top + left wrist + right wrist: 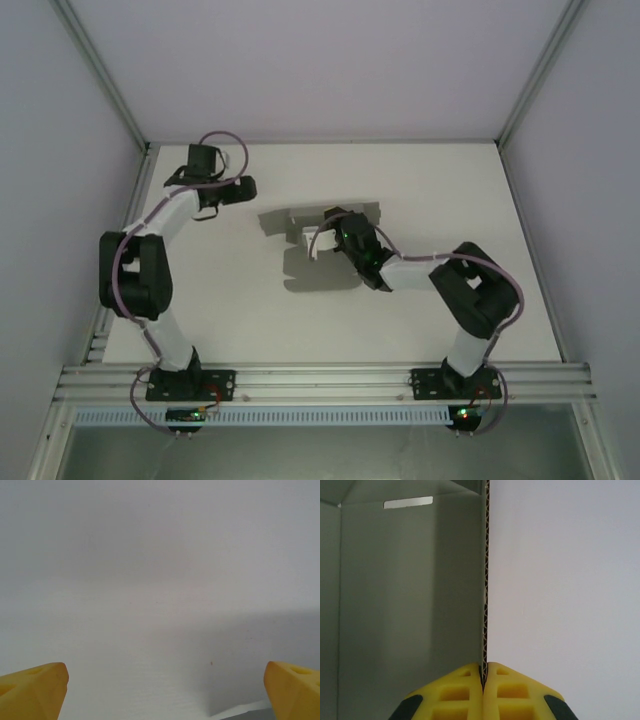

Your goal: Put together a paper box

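Overhead, my right claw (338,226) reaches from its base toward ten o'clock and meets the paper box (318,262) of thin grey corrugated card, which lies partly folded near the middle of the flat white table (230,310), with some flaps spread flat and a few raised. From my right wrist, the yellow ribbed fingers (462,692) of that claw (484,672) are pressed together on the raw edge of one upright wall of the box (405,605). The fluted edge (485,580) runs straight up toward twelve o'clock from between the tips. At nine o'clock of that edge lies the shaded grey inside of the box, with a fold line down its far left and a narrow bright slot (408,502) cut high in the far wall at about eleven o'clock. At three o'clock of the edge there is plain white table (565,595). My left claw (238,188) sits well apart from the box, at about ten o'clock of it near the far left corner of the table. From my left wrist its yellow fingertips (35,690) stand wide apart at seven and five o'clock of the view, the claw (165,672) holding nothing, with bare white tabletop (150,570) and a soft shadow at four o'clock beyond them.
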Robot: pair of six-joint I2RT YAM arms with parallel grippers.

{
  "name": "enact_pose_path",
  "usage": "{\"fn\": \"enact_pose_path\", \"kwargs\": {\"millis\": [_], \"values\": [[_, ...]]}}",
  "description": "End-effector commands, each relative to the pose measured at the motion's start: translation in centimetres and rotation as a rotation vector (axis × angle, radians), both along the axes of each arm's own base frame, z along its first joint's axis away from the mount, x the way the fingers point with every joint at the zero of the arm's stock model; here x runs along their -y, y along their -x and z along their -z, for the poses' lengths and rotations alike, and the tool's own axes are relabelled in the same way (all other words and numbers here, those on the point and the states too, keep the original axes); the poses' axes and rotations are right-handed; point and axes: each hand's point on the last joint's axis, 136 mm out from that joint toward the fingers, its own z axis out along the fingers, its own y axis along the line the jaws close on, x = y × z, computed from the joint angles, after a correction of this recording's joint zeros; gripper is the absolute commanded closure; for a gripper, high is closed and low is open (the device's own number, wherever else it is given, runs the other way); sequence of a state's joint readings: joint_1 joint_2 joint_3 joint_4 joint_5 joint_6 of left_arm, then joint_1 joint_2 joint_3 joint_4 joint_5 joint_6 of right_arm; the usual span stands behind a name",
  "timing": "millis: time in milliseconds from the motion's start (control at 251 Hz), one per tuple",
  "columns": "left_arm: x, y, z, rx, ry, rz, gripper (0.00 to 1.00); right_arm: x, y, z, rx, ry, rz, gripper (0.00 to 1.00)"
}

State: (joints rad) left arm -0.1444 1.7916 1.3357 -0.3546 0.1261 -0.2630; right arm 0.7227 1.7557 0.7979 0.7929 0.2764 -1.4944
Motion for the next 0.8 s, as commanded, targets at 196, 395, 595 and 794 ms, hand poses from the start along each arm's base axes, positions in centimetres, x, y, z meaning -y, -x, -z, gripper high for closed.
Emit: {"fn": "enact_pose_path", "kwargs": {"millis": [196, 395, 595, 794], "values": [[5.8, 2.0, 5.9, -0.097, 0.128, 0.203, 0.18, 1.8, -1.7, 2.0, 0.027, -0.051, 0.046, 1.0], [10.1, 4.2, 5.3, -0.03, 0.218, 0.373, 0.29, 2.9, -2.6, 2.4, 0.074, -0.054, 0.095, 1.0], [12.2, 6.7, 4.9, 0.073, 0.191, 0.475, 0.3, 3.5, -2.6, 1.7, 0.104, -0.074, 0.124, 1.0], [13.0, 7.6, 3.2, 0.249, 0.222, 0.494, 0.29, 3.0, -1.9, 1.1, 0.13, -0.043, 0.123, 1.0]]}}
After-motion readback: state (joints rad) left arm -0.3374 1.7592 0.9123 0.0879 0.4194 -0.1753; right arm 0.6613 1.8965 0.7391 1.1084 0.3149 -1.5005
